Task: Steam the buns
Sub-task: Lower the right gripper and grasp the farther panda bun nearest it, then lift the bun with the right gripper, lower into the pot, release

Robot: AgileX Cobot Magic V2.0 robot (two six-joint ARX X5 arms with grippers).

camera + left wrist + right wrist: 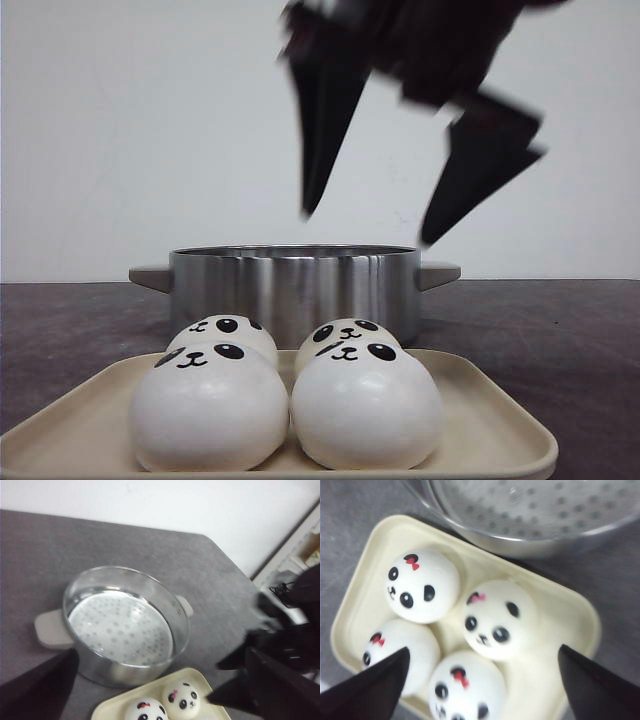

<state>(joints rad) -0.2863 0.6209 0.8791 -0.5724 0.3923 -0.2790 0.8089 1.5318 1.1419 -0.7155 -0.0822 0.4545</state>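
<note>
Four panda-faced buns (285,395) sit clustered on the cream tray (490,425) nearest the camera (two in front, two behind), below the right gripper (482,680), jaws spread wide and empty above them, the steel steamer pot (293,285) just beyond, the left gripper (165,690) likewise spread.

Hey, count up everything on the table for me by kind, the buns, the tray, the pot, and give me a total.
Panda buns: 4, at and, all on the tray
Cream tray: 1
Steel steamer pot: 1, nothing inside it
Total: 6
</note>
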